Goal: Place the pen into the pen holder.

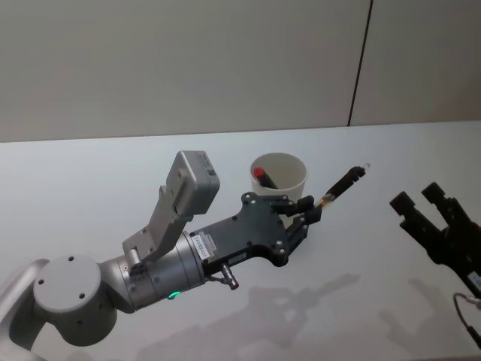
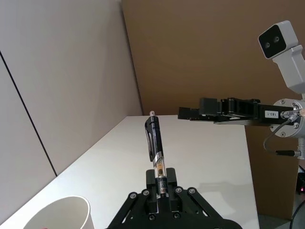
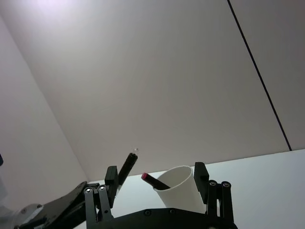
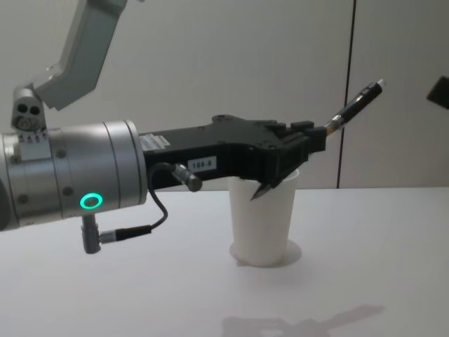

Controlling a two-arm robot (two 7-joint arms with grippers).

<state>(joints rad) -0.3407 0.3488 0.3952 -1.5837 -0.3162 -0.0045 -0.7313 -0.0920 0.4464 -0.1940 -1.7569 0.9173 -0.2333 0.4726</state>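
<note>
The left gripper (image 1: 310,210) is clamped on the pen (image 1: 342,184), holding it tilted in the air just beside the white cup (image 1: 294,183) on the bench (image 1: 90,180). The right gripper (image 1: 417,195) sits apart, fingers spread, empty.

The left arm is reaching forward from the lower left with its wrist lifted, and the left gripper (image 1: 310,213) is clamping its fingers on the lower end of the pen (image 1: 344,184), pointing it up and away from the body. The right gripper (image 1: 417,197) is hanging at the right side, well apart from the left one, holding its fingers spread wide
</note>
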